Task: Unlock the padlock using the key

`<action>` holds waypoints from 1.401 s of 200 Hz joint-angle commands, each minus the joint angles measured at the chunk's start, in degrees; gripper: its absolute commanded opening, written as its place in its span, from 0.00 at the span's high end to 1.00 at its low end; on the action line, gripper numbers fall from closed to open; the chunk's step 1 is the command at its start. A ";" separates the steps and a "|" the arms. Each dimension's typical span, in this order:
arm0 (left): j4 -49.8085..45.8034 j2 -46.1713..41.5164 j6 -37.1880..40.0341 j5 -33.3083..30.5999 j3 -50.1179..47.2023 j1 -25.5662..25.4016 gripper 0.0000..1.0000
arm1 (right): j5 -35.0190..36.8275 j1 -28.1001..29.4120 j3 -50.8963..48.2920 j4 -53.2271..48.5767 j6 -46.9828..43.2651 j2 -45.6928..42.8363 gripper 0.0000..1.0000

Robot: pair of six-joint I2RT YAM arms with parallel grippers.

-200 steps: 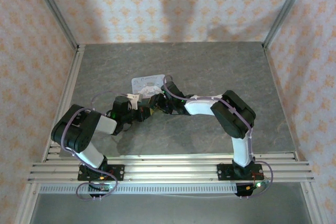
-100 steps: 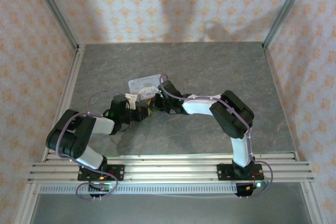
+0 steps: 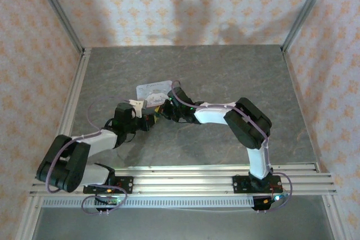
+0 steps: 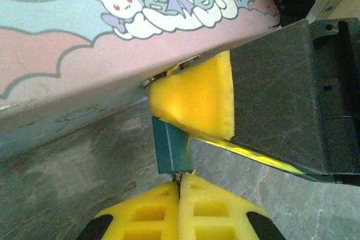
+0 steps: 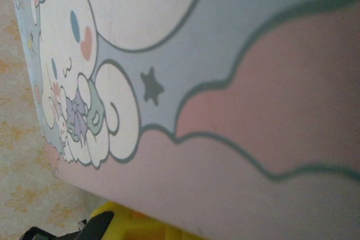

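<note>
Now | left fingers pinching key under padlock | right fingers touching padlock

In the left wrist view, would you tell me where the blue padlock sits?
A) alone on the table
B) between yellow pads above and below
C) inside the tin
B: the padlock sits under the right end effector's yellow pad and just above the shut fingertips of the left end effector.
</note>
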 commanded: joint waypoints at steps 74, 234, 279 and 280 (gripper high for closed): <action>-12.20 -11.40 12.27 -16.26 1.41 -8.15 1.00 | 8.05 0.70 -0.19 -5.44 7.61 -1.86 1.00; -14.38 -9.46 -4.88 -5.25 1.95 6.16 0.75 | 18.39 6.56 6.34 -18.22 -12.31 -2.78 0.53; -10.51 -5.74 -6.61 -3.90 0.75 7.42 0.76 | 20.71 8.44 12.51 -22.85 -13.53 0.85 0.49; -10.51 -5.74 -6.61 -3.94 0.73 7.39 0.76 | 20.75 8.43 12.63 -22.97 -13.55 0.90 0.49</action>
